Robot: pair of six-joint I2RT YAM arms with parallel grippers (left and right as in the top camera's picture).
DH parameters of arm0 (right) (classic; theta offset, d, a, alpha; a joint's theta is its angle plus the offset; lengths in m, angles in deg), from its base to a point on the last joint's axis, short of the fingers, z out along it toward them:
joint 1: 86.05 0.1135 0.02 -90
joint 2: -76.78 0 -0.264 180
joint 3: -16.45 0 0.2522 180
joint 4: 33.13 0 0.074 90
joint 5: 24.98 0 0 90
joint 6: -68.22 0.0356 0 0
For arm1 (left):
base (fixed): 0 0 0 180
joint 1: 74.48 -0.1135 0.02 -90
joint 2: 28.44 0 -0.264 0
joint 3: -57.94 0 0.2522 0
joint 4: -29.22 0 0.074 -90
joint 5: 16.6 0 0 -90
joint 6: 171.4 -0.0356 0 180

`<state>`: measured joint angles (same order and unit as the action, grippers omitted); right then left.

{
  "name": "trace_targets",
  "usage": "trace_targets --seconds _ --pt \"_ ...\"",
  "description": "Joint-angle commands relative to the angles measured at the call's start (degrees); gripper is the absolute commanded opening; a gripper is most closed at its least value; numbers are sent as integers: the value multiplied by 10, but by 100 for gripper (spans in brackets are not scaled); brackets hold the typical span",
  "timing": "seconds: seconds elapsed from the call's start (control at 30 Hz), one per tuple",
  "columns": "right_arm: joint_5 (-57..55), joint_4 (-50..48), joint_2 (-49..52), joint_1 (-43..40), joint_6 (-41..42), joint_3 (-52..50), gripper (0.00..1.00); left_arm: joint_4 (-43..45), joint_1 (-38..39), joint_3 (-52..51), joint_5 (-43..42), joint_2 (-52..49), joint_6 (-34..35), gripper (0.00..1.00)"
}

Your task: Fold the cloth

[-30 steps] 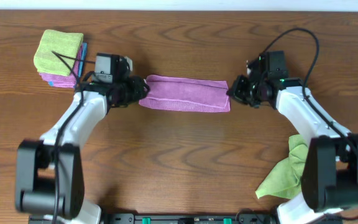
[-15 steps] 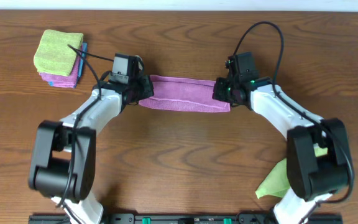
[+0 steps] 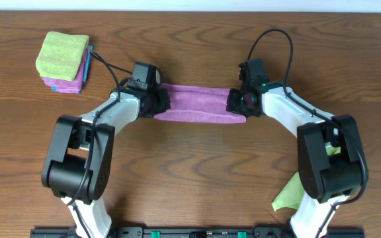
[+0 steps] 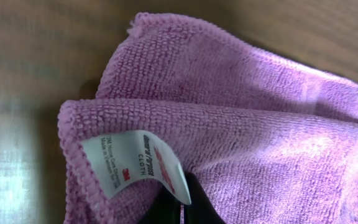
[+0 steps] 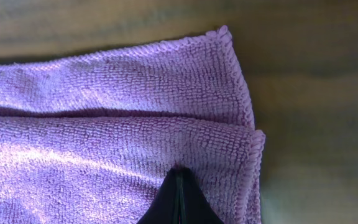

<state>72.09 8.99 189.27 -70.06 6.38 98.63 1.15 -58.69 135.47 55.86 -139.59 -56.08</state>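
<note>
A purple cloth [image 3: 197, 104] lies folded into a long strip on the wooden table, between my two arms. My left gripper [image 3: 159, 103] is at its left end. In the left wrist view the fingers [image 4: 180, 208] are shut on the cloth [image 4: 241, 112] beside its white label [image 4: 138, 163]. My right gripper [image 3: 237, 101] is at the cloth's right end. In the right wrist view its fingers [image 5: 179, 199] are shut on the doubled edge of the cloth [image 5: 104, 112].
A stack of folded cloths, green on top of purple and blue [image 3: 63, 61], sits at the back left. A crumpled green cloth [image 3: 295, 188] lies at the front right beside the right arm's base. Cables loop above both wrists.
Both grippers have moved inward onto the ends of the cloth and shut on it. The strip is still about the same length.
</note>
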Motion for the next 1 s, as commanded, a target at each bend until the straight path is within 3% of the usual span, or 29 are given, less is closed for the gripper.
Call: trace_targets --seconds 0.0,0.17,0.3,0.43,0.53,0.77,0.97 --pt "1 46 22 5 -6 -16 2 -56 4 -14 10 3 7 6" --pt "12 93 21 5 -6 -16 1 -134 4 -14 10 33 18 6" --pt "61 98 8 1 -20 -4 2 -146 4 -14 14 46 18 6" --pt "107 154 -55 -30 -59 43 59 -146 4 -14 15 46 18 6" --pt "159 176 -113 -72 -112 55 73 -146 4 -14 17 46 17 6" --pt "320 200 -193 -242 -257 2 77 -142 4 -14 17 46 17 6" --pt "440 109 -143 -246 -261 -109 73 -138 4 -14 16 46 21 6"
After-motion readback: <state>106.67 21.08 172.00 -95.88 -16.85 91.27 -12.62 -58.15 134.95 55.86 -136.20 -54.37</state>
